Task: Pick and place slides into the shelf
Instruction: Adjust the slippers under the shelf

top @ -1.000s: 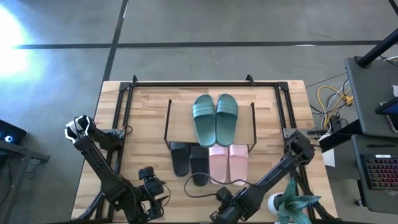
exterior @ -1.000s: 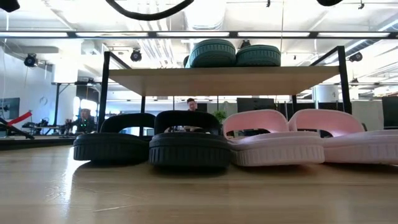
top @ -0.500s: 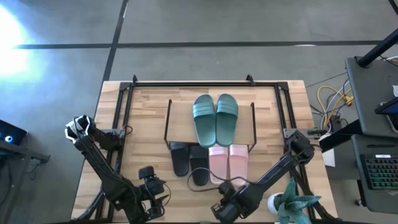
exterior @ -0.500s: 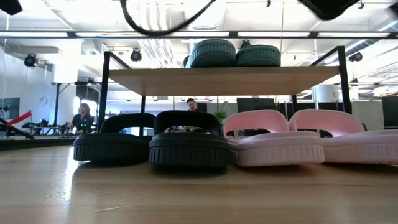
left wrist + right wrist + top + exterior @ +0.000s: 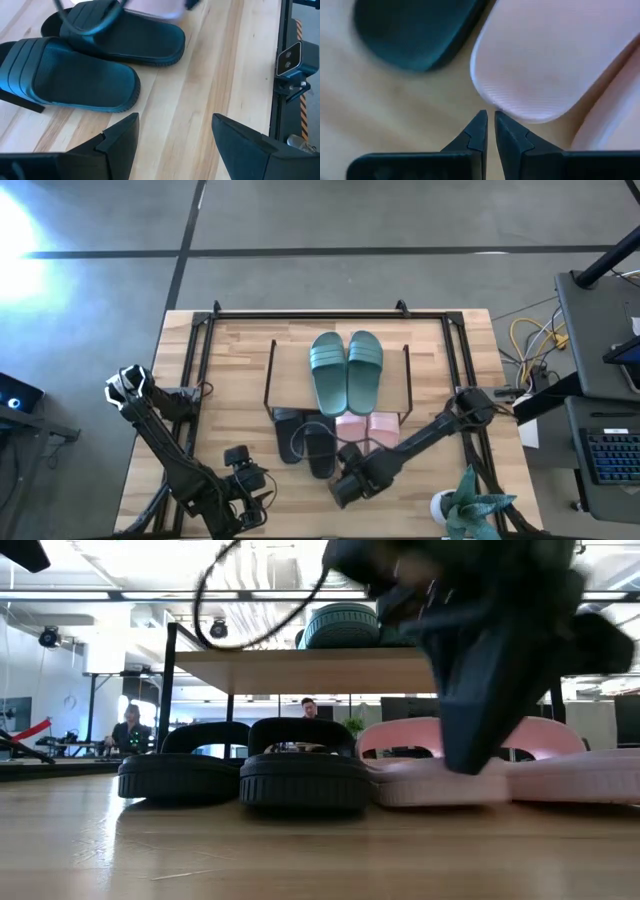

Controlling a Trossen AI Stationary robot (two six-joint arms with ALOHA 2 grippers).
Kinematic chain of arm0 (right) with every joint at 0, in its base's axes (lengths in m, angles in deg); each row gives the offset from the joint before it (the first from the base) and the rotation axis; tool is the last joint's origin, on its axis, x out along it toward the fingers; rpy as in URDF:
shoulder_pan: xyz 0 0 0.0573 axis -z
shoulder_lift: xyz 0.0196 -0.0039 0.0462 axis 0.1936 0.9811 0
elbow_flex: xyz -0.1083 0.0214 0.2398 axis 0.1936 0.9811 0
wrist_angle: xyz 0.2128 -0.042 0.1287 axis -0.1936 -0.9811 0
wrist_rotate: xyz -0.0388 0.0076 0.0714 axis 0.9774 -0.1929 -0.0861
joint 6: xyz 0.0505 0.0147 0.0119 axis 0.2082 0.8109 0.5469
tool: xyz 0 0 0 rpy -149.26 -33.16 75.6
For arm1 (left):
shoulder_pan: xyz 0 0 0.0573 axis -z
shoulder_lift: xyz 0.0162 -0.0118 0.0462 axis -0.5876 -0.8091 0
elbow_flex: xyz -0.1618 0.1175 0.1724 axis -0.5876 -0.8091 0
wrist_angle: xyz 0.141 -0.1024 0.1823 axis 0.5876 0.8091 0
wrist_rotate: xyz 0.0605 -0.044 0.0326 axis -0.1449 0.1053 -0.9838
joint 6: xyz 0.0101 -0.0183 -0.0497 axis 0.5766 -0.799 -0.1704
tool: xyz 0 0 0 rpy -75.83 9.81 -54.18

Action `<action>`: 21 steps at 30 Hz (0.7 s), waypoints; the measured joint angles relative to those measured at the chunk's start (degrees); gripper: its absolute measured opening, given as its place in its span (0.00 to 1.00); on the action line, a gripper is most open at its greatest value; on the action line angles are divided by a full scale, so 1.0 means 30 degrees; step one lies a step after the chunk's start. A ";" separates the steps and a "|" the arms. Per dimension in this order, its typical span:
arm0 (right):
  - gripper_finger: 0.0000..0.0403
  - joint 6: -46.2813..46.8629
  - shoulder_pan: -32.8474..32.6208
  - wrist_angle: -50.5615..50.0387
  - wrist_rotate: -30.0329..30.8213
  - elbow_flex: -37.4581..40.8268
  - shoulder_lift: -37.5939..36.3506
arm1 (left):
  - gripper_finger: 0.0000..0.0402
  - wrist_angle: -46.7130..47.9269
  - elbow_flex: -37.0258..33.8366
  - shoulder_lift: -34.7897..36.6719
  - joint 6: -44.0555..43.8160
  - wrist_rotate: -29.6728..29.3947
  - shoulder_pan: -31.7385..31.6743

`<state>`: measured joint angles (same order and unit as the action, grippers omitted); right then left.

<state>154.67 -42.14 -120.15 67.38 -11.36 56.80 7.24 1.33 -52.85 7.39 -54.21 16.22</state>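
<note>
Two teal slides lie on the shelf's wood board. Below it, two black slides and two pink slides rest soles down on the table, their heels sticking out toward the near edge. My right gripper is shut and points steeply down at the heel end of the left pink slide. In the low view it hangs as a dark blur in front of the pink pair. My left gripper waits open near the table's near left, short of the black slides. My right gripper's shut fingertips stand right at the heel rim of the left pink slide, coming from above and from the near side. I cannot tell whether they touch it. The slide lies flat on the table.
A large black tube frame runs around the table's far and side edges. The right arm's cable loop hangs over the black slides. A potted plant stands at the near right corner. People show in the room beyond.
My right gripper has swung from the near edge toward the far edge and a little left, sinking slightly and tipping more steeply down, and now stands over the pink slides' heels. It has stayed shut. The slides have not moved.
</note>
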 joint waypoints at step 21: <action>0.07 0.0732 -0.2325 -0.3540 -0.5127 0.0257 -0.0787 | 0.59 0.0034 -0.0017 0.0001 -0.0015 0.0036 -0.0112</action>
<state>156.86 -49.12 -130.76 51.99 -10.58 54.44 7.34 1.27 -52.85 7.35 -54.10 15.88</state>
